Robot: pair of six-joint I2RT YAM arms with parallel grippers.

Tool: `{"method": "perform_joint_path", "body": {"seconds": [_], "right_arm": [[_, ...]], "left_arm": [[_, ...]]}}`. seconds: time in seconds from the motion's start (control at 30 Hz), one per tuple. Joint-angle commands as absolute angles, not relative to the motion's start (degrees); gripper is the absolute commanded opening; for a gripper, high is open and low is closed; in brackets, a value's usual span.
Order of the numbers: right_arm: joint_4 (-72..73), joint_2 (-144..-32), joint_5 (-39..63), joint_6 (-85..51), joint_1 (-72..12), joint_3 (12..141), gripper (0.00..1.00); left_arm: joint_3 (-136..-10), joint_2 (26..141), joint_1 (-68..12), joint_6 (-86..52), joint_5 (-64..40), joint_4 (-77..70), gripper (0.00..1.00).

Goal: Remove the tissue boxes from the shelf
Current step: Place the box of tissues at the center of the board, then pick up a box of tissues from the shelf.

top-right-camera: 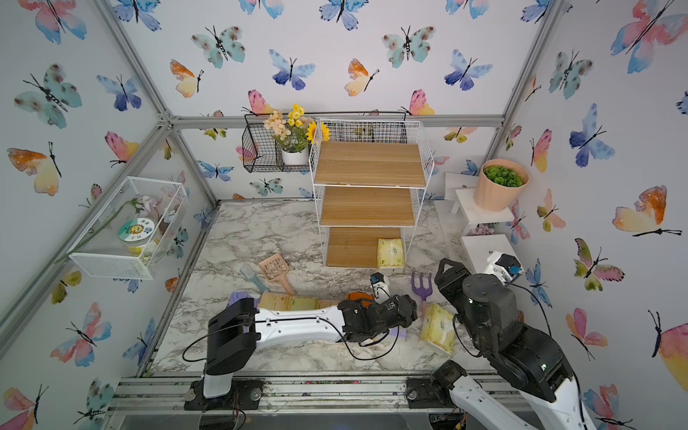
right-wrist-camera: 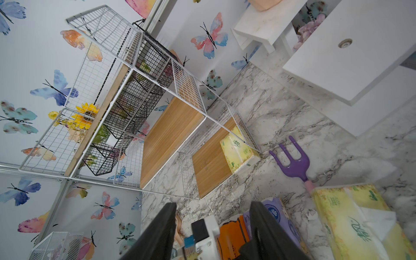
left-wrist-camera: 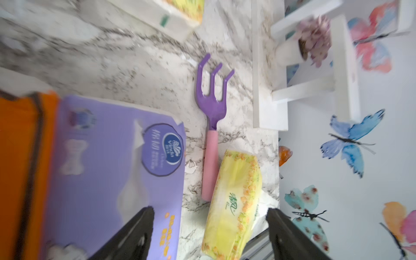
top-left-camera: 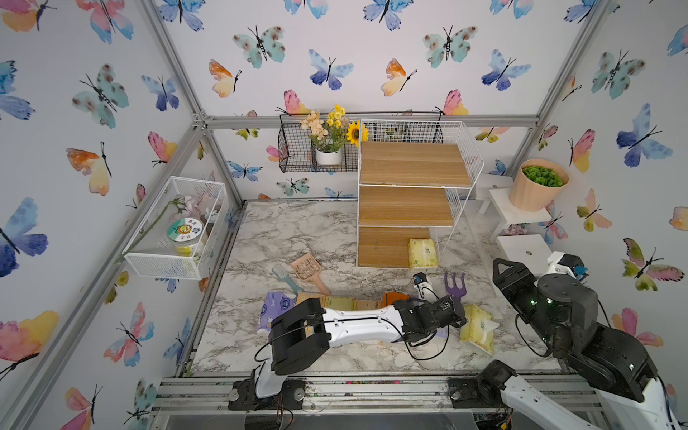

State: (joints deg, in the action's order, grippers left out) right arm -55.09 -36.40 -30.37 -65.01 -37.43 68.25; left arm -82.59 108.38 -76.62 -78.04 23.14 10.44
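The left hand [left-wrist-camera: 210, 209] and right hand [right-wrist-camera: 213, 203] are both spread and empty; one yellow pack [top-left-camera: 422, 253] lies on the lowest board of the shelf [top-left-camera: 413, 163].

The left arm [top-left-camera: 357, 324] stretches low, its left claw [left-wrist-camera: 210, 210] spread wide and empty. To the right of that claw, the right arm [top-left-camera: 566, 309] stands higher, its right claw [right-wrist-camera: 212, 204] parted and empty.

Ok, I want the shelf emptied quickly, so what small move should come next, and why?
Probably reach the right pincer toward the yellow tissue pack on the bottom board of the shelf. It is the only pack on the shelf, and the right pincer faces it open and empty, while the left pincer hangs open over the lavender pack.
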Motion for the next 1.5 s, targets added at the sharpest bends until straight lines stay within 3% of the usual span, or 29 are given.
{"method": "perform_joint_path", "body": {"seconds": [0.0,0.13,0.37,0.5,0.63,0.8,1.03,1.47], "right_arm": [[-58.03,-37.40,-27.98,-65.22,-37.27,66.46,0.55],[-56.99,-39.99,-22.06,-65.82,-37.27,63.10,0.51],[-43.43,-44.59,-11.42,-67.60,-37.27,52.01,0.48],[-37.15,-47.37,-10.46,-71.49,-37.27,47.30,0.48],[-30.43,-48.79,-12.26,-74.28,-37.24,42.45,0.49],[-31.25,-51.58,-15.66,-73.76,-36.93,40.94,0.52],[-34.54,-49.69,-19.86,-72.80,-34.98,43.20,0.53],[-42.08,-43.26,-27.52,-66.91,-34.98,52.85,0.51]], "left_arm": [[-77.27,98.88,-76.27,-81.05,33.14,12.40,0.82],[-71.02,90.42,-72.40,-79.55,32.50,12.39,0.80],[-60.94,78.60,-60.86,-75.51,22.31,8.96,0.74],[-55.61,76.87,-55.35,-71.76,14.03,1.61,0.68],[-54.80,81.70,-50.51,-66.90,-0.02,-3.82,0.65],[-58.64,89.84,-50.45,-61.26,-6.19,-7.52,0.65],[-63.52,101.22,-50.45,-59.80,-9.92,-11.81,0.70],[-78.16,118.24,-50.41,-58.03,-9.65,-8.60,0.67]]}}
